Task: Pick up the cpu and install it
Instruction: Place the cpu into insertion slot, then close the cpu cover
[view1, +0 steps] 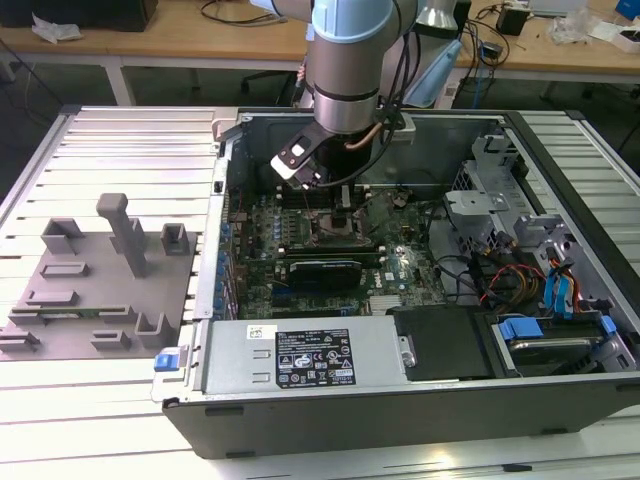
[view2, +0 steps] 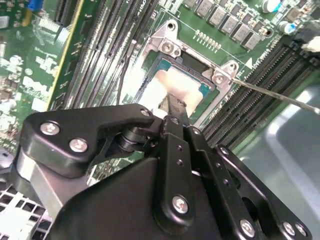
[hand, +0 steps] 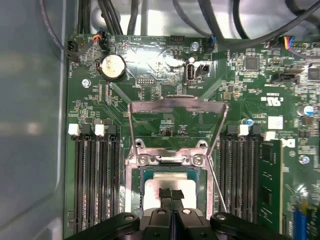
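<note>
Now closed claw (hand: 171, 194) at cpu (hand: 152, 192); raised socket frame (hand: 175, 103), memory slots (hand: 95, 175) flanking.

The hinged silver metal frame (hand: 175, 103) stood raised, leaving the way down to the silvery square cpu (hand: 169, 180) open. Black memory slot rows (hand: 95, 180) flanked it, with a thin metal lever (hand: 218, 186) slanting alongside.

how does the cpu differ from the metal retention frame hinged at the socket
Pose: the small flat square silvery-white cpu lies flat in the socket; the bare metal retention frame is swung up open.
Shape: the cpu is a solid plate; the frame is a hollow outline with the green board showing through.
Cover: the black hand sits over the cpu; the frame is unobstructed.
Both are shiny metal.
</note>
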